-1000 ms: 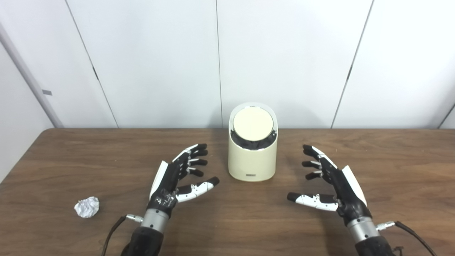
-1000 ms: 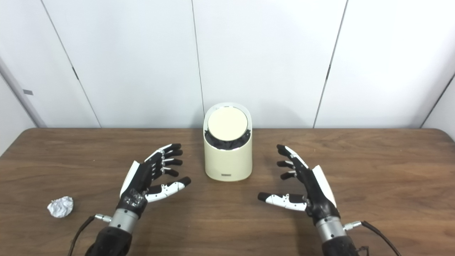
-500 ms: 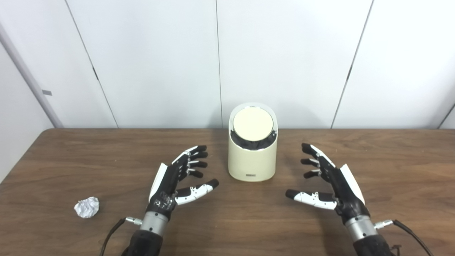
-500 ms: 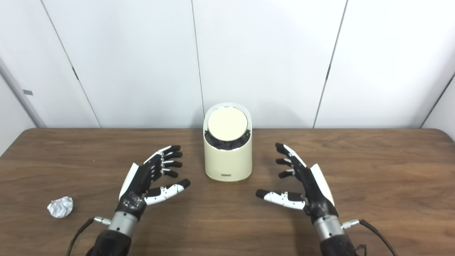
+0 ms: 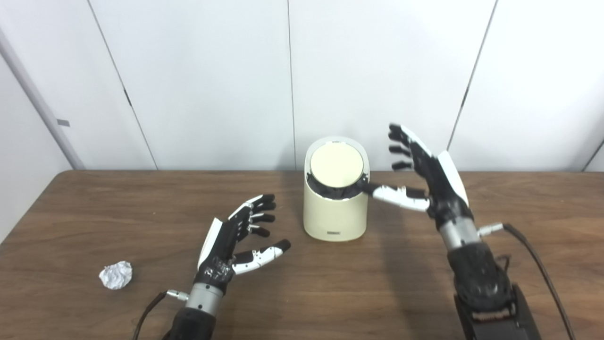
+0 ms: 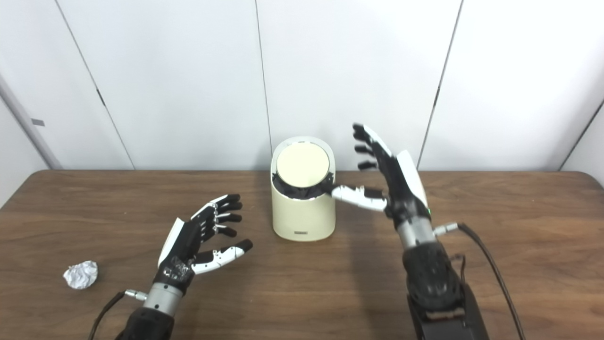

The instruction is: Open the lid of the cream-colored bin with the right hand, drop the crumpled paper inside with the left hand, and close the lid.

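While the crumpled silvery-white paper ball [image 5: 115, 275] sits untouched at lower left on the brown wooden table [image 5: 302, 293], left hand [image 5: 236, 241] waits near centre, empty, fingers spread. Further back, cream-colored cylindrical bin [image 5: 335, 208] stands mid-frame, round lid [image 5: 336, 164] shut. Right hand [image 5: 424, 174] is raised beside it, empty and spread, thumb at the rim, likely lining up to open the lid.

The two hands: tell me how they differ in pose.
The right hand is raised beside the bin, thumb reaching to its rim; the left hand sits low over the table, apart from the bin and from the paper. Both are open and hold nothing.
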`<action>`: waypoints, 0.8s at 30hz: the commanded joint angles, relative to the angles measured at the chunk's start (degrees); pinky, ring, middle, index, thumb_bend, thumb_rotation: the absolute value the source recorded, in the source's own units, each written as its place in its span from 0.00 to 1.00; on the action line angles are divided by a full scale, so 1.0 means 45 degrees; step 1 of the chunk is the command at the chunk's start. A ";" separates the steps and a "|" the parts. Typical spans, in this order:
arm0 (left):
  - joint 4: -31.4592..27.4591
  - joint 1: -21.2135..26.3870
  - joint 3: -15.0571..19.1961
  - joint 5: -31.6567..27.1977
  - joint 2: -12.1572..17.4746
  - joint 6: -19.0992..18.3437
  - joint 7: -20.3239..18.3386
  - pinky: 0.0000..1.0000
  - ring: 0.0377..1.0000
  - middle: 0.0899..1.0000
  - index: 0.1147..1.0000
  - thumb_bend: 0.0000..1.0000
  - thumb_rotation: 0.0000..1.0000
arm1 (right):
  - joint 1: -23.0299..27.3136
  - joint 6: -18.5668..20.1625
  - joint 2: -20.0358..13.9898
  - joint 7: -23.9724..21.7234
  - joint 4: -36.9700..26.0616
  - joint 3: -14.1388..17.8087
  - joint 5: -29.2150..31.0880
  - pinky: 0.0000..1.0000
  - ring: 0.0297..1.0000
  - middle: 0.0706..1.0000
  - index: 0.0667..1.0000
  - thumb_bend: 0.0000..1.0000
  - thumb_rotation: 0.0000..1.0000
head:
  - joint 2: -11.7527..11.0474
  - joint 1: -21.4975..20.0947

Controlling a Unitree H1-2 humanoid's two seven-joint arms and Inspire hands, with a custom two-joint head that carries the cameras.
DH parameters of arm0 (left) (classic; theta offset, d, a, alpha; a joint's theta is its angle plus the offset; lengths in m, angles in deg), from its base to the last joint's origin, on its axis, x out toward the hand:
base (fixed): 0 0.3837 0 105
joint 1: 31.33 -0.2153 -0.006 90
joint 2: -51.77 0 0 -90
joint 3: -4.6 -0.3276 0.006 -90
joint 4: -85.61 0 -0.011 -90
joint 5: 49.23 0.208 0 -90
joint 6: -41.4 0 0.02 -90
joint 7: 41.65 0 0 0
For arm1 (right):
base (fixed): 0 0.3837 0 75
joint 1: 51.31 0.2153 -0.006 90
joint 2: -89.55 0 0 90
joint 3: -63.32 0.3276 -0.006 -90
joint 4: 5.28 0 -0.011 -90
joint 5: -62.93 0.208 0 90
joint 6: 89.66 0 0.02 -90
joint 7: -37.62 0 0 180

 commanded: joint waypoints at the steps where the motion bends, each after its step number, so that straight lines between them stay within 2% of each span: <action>1: -0.0276 0.0163 0.0006 -0.0076 -0.0037 0.0291 0.0064 0.63 0.73 0.79 0.81 0.69 0.14 | 0.0732 0.0026 -0.0166 -0.0065 -0.0176 -0.0042 -0.0096 0.60 0.80 0.86 0.88 0.75 0.40 | 0.0021 -0.0004; 6: -0.0265 0.0147 -0.0004 0.0010 -0.0033 0.0303 0.0082 0.63 0.74 0.79 0.82 0.69 0.14 | 0.1280 0.0432 -0.0293 -0.0184 0.0021 -0.0230 -0.0233 0.61 0.81 0.85 0.88 0.77 0.42 | 0.0069 0.0017; 9: -0.0231 0.0141 0.0008 -0.0002 -0.0040 0.0261 0.0086 0.67 0.74 0.79 0.82 0.69 0.15 | 0.1562 0.0895 -0.0224 -0.0271 0.0111 -0.0362 -0.0354 0.63 0.81 0.87 0.89 0.78 0.40 | 0.0082 0.0015; 12: -0.0200 0.0146 0.0015 -0.0095 -0.0068 0.0264 0.0059 0.65 0.74 0.79 0.82 0.70 0.15 | 0.1913 0.1185 -0.0204 -0.0341 0.0393 -0.0523 -0.0468 0.64 0.82 0.89 0.89 0.79 0.39 | 0.0098 0.0060; 20: -0.0182 0.0207 -0.0047 0.0087 -0.0074 0.0318 0.0123 0.65 0.74 0.79 0.82 0.69 0.15 | 0.2748 0.1643 -0.0213 -0.0288 0.1313 -0.1003 -0.1047 0.78 0.89 0.89 0.90 0.81 0.39 | 0.0115 0.0058; 24: -0.0162 0.0226 -0.0052 0.0066 -0.0130 0.0240 0.0130 0.68 0.73 0.79 0.81 0.70 0.15 | 0.3072 0.1800 -0.0217 -0.0193 0.1858 -0.1167 -0.1345 0.70 0.85 0.89 0.90 0.84 0.42 | 0.0105 0.0114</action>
